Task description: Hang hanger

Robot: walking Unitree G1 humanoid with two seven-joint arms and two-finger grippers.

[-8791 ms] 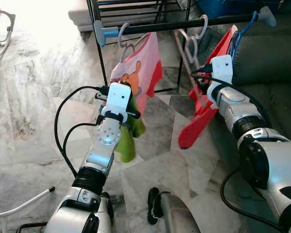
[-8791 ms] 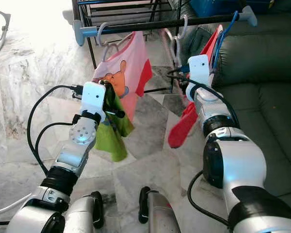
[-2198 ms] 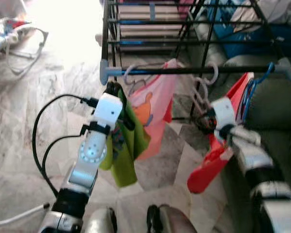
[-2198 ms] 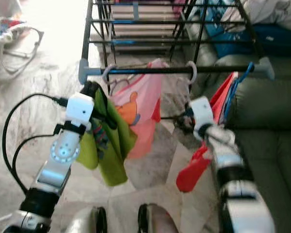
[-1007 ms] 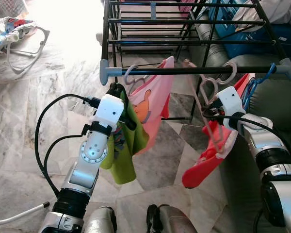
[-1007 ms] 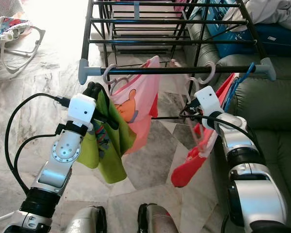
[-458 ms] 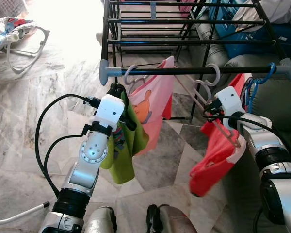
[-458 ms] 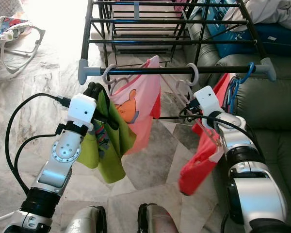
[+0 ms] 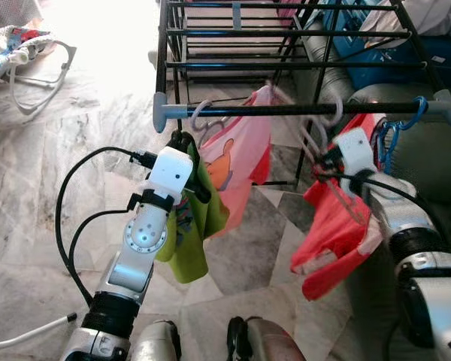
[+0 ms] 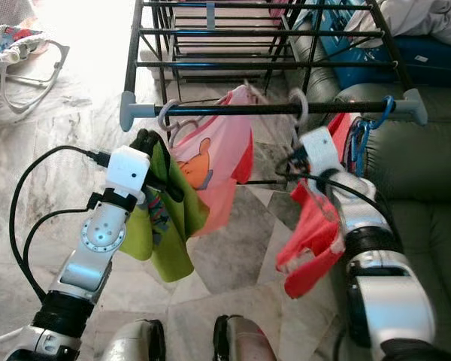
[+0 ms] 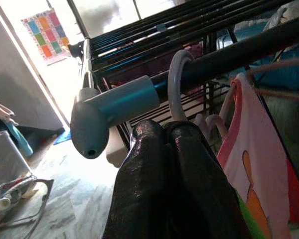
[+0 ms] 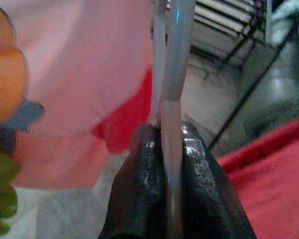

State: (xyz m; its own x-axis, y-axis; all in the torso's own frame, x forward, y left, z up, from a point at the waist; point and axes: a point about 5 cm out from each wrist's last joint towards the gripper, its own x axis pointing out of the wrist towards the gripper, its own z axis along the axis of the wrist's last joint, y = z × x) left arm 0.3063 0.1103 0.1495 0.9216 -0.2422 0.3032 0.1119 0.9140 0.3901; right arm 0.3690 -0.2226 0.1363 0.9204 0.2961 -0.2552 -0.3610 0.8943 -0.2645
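A black rail (image 9: 286,110) with grey end caps crosses the drying rack. A pink bear shirt (image 9: 240,165) hangs from it. My left gripper (image 9: 182,141) is just under the rail's left end, shut on a hanger that carries a green garment (image 9: 192,233). The bear shirt's white hook (image 11: 177,69) sits on the rail beside the end cap (image 11: 109,112). My right gripper (image 9: 327,162) is shut on the pale stem (image 12: 174,59) of an empty hanger in front of a red garment (image 9: 334,241). That hanger's hook (image 9: 332,113) is blurred at the rail. A blue hook (image 9: 406,120) hangs further right.
Behind the rail, the black rack (image 9: 286,45) has several more bars. A dark green sofa (image 9: 428,158) stands to the right, with a blue bag (image 9: 361,53) behind it. A baby bouncer (image 9: 30,53) sits at the far left on the marble floor (image 9: 45,188).
My right gripper has shifted the pale hanger left along the rail and slightly up. The red garment swung from hanging long to bunched up. My left arm has moved up a little.
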